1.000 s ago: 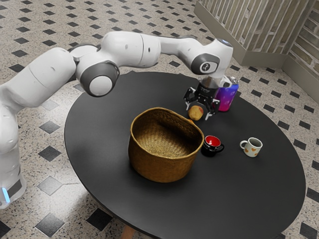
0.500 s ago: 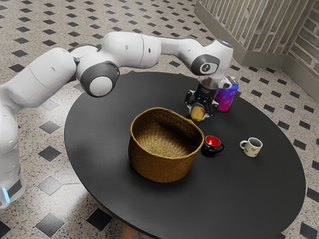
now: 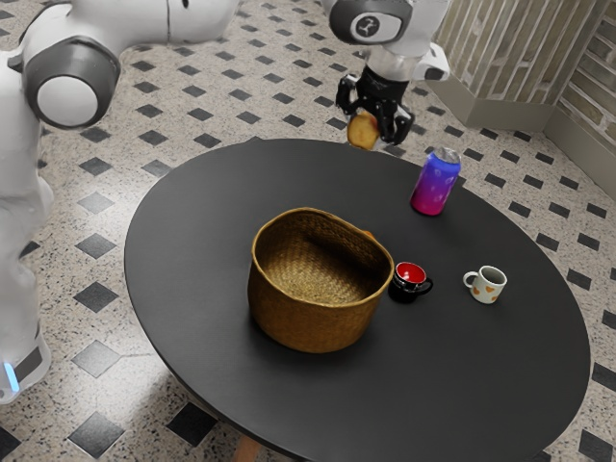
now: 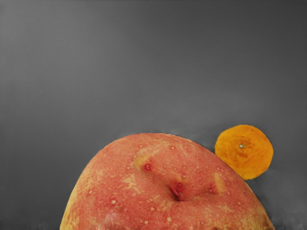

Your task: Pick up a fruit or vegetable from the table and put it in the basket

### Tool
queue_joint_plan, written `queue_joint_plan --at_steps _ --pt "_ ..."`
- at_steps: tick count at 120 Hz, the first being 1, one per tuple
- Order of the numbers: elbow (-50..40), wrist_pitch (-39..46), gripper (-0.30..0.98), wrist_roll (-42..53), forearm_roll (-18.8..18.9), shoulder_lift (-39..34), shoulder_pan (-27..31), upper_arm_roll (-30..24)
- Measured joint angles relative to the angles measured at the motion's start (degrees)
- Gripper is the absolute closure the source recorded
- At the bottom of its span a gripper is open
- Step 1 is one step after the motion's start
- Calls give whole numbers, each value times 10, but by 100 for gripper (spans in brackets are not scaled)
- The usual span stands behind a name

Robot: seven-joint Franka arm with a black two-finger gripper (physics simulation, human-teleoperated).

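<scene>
Presently, jaws: closed on red-and-yellow fruit [image 3: 363, 132], raised above surface [image 3: 212, 231];
basket [image 3: 313, 322]: upright on surface;
orange [image 4: 243, 151]: beside basket;
can [image 3: 436, 183]: upright.

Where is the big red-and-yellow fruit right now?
The fruit is up in the air, in the gripper. In the exterior view, it appears above the basket, with the can lower right.

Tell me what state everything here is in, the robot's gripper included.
Gripper: shut on the red-and-yellow fruit.
Red-and-yellow fruit: held, off the table.
Small orange fruit: on the table.
Basket: upright, open-topped, no fruit seen inside.
Can: upright.
Black cup: upright.
White mug: upright.
</scene>
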Motion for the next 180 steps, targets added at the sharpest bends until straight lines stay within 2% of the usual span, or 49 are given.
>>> queue_joint_plan --at_steps 16,40,66,81,100,118,150,168,180 --pt "-75 -25 43 -7 -8 -36 -34 30" --pt "-173 -47 40 -14 -23 -112 -25 21" --pt "-237 -75 41 -27 -51 -180 -27 -53" --pt "-242 -83 41 -33 -59 -177 -4 -62" --pt "-235 -85 40 -39 -67 -148 -6 -59" --pt "-231 -80 41 -40 -64 -112 58 -55" --pt "-276 -70 40 -34 -60 -113 128 -48" --pt "-279 -54 41 -27 -53 -116 129 -51" --pt "-308 -55 41 -23 -61 -148 91 -57"
